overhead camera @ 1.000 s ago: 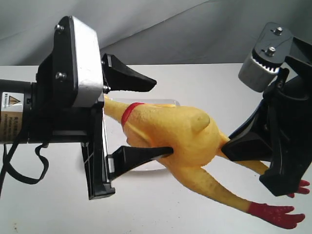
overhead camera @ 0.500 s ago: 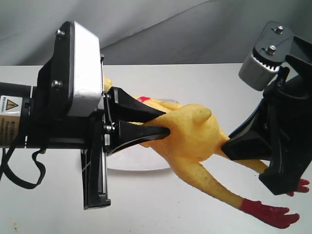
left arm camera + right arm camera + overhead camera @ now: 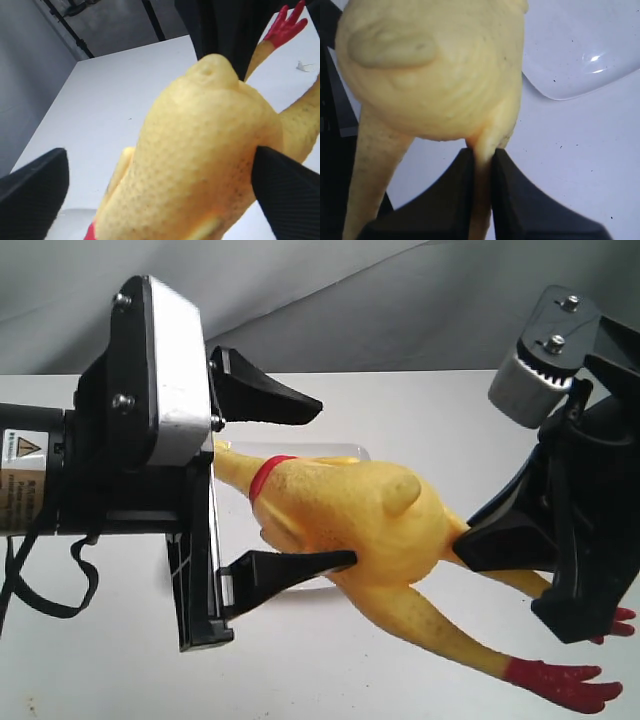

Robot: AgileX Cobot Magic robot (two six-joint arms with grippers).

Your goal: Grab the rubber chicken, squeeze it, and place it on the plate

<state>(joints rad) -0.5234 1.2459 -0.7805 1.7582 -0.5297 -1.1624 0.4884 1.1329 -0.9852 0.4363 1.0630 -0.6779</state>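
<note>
The right gripper (image 3: pixel 481 156) clamps one leg of the rubber chicken (image 3: pixel 370 515). The left gripper (image 3: pixel 337 482) straddles its body, jaws released, near the plate (image 3: pixel 580 55).

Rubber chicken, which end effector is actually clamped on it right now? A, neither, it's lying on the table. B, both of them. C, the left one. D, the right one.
D. The right wrist view shows the right end effector shut on one leg of the rubber chicken, while the left end effector stands wide open around the body.
</note>
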